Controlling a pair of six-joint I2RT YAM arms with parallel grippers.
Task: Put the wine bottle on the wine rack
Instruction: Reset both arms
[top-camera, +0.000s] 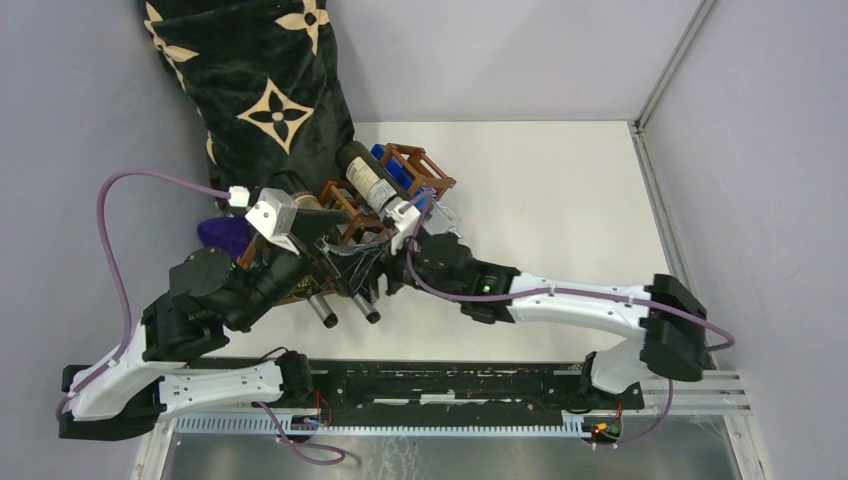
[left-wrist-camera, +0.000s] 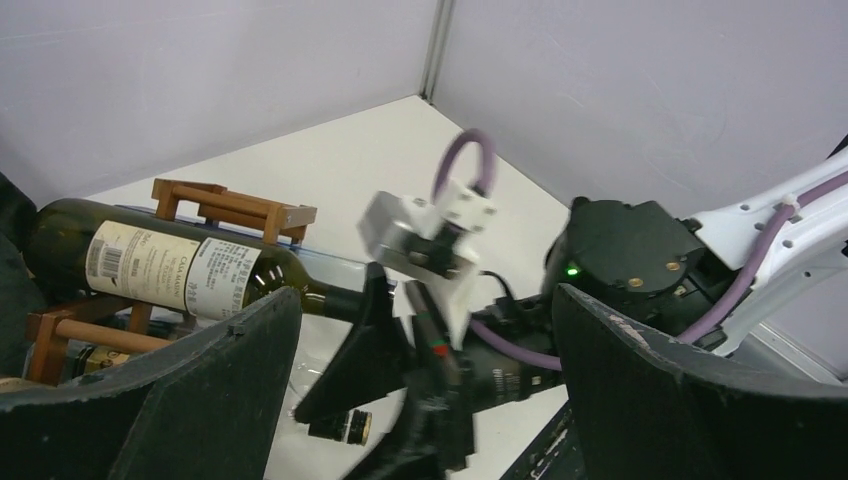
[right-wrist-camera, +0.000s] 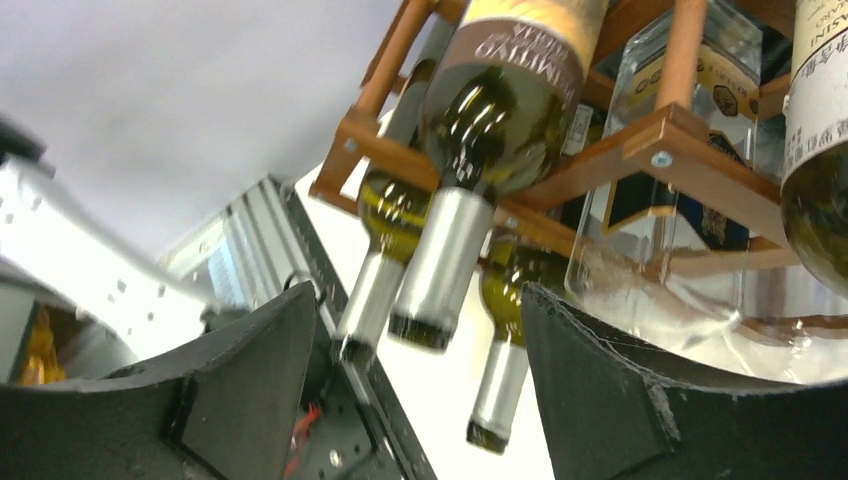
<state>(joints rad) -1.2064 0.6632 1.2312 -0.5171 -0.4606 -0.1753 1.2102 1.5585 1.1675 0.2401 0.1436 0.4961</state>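
Closest to me, the left fingers hung spread wide on nothing, and the right fingers were spread too, pinching nothing, just off the neck of the wine bottle. It lay on its side atop the wine rack, cradled between the bars so it couldn't roll, I'd guess, with a black patterned cloth behind.

The reddish-brown open-frame rack is smooth, satin wood. The dark green glass wine bottle is glossy, its paper label matt. Far left, the black cloth with tan flowers looks plush.
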